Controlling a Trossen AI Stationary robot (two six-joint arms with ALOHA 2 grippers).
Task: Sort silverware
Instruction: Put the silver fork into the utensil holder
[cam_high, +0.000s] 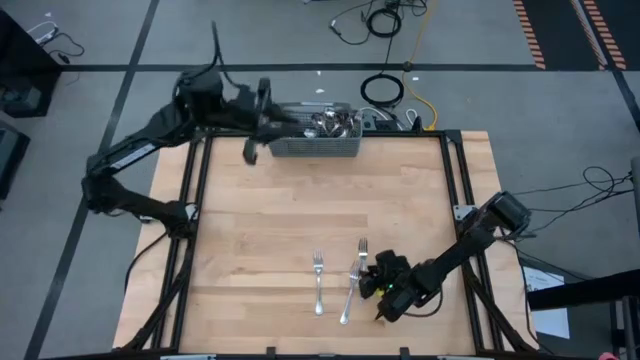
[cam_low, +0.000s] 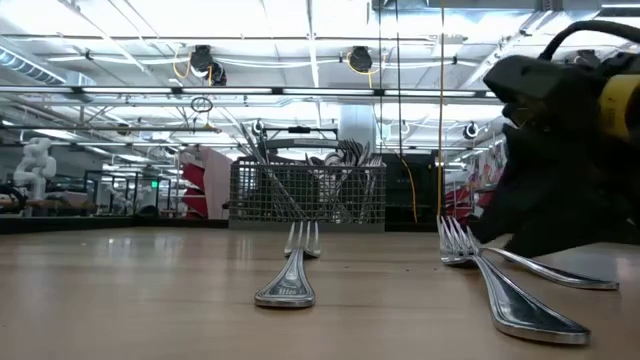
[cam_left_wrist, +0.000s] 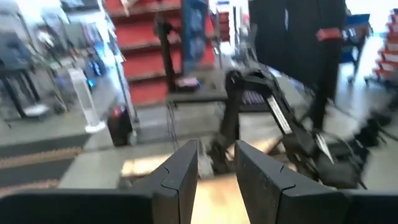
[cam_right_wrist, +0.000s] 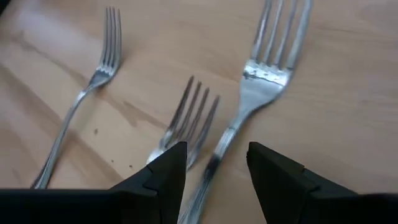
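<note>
While three forks (cam_high: 345, 282) lie close together near the worktop's (cam_high: 260, 230) six o'clock edge, the right tool (cam_right_wrist: 214, 171) hovers wide over one handle, holding nothing; it should centre before closing. The left tool (cam_high: 252, 150), part open and empty, moves fast, high up beside the basket (cam_high: 315, 145) at twelve o'clock.

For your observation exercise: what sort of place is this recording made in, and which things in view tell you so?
Probably a robotics lab or workshop hall: a wooden table in a black frame, cables on the taped floor, and red shelving beyond.
</note>
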